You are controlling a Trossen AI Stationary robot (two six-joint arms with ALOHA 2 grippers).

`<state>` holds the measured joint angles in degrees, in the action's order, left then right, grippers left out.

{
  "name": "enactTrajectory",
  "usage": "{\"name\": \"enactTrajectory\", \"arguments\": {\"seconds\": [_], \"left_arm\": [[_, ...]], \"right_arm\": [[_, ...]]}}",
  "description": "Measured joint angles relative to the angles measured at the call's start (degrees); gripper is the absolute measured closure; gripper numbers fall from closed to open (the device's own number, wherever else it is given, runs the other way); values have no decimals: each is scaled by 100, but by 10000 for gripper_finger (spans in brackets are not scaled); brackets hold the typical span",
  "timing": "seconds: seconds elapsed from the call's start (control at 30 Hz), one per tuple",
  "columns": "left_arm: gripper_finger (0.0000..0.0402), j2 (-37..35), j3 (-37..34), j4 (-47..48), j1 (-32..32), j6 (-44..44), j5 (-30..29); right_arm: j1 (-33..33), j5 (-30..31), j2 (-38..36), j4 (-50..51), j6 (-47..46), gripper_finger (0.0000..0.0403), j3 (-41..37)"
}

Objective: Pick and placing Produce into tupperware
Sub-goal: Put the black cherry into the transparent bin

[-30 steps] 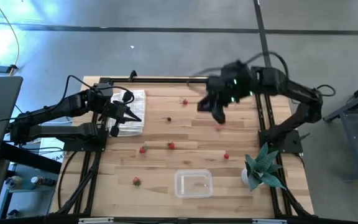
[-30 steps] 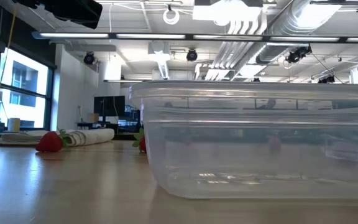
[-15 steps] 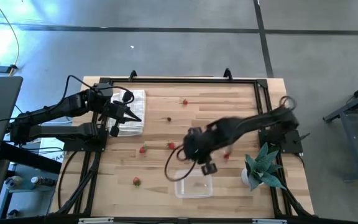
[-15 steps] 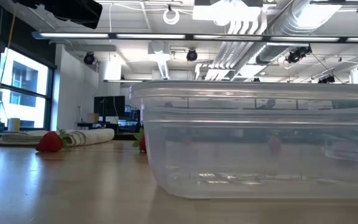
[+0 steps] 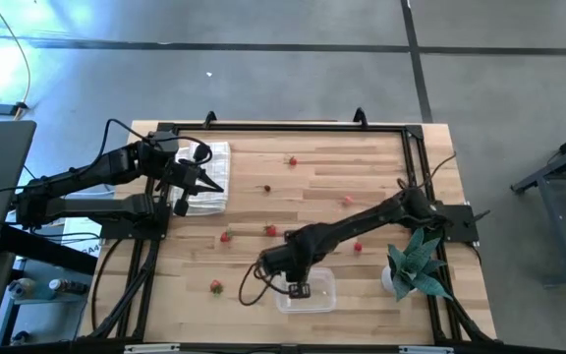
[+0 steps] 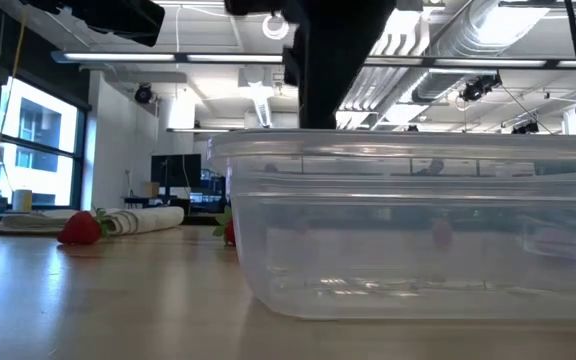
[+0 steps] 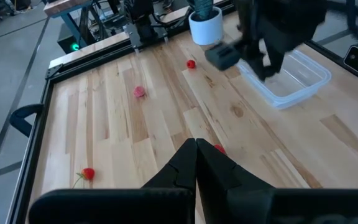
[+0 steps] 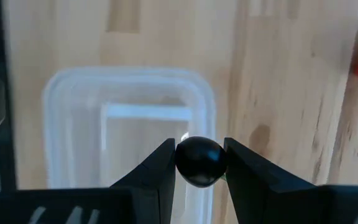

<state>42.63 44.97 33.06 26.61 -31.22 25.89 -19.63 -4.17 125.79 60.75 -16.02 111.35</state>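
The clear tupperware (image 5: 314, 293) stands near the table's front edge and fills the low view (image 6: 418, 230). My right gripper (image 5: 298, 285) hangs over its left rim, pointing down, shut on a dark round berry (image 8: 199, 162). Red produce pieces lie scattered on the wood (image 5: 226, 236) (image 5: 271, 231) (image 5: 358, 246) (image 5: 215, 287) (image 5: 292, 161) (image 5: 347, 200). A small dark piece (image 5: 267, 188) lies farther back. My left gripper (image 5: 214, 187) waits shut at the far left, beside the white cloth (image 5: 204, 177). My right gripper pinches the dark berry's two sides (image 8: 180, 163) between its two fingers (image 8: 160, 171), which come from above and point down. The berry sits between their free ends, lifted clear above the tupperware's rim (image 8: 129, 74).
A teal potted plant in a white pot (image 5: 411, 264) stands at the front right. A black frame rail (image 5: 283, 128) runs round the table top. One red piece (image 6: 80, 228) lies left of the tupperware in the low view.
My right gripper has swept from the table's far right down and toward the near edge, tipping from slanted to pointing almost straight down. It now hangs over the tupperware's left rim and has come into the low view from above.
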Motion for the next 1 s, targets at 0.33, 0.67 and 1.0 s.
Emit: {"name": "enactTrajectory", "arguments": {"seconds": [0.33, 0.67, 1.0], "left_arm": [[401, 0, 0, -1, 0, 0, -2], [401, -2, 0, 2, 0, 2, -2], [401, -2, 0, 0, 0, 2, -2]], "right_arm": [[-451, 162, 607, -376, -1102, 299, 0], [-503, 271, 666, -598, -1221, 299, -233], [-519, 237, 655, -911, -1223, 299, -525]]}}
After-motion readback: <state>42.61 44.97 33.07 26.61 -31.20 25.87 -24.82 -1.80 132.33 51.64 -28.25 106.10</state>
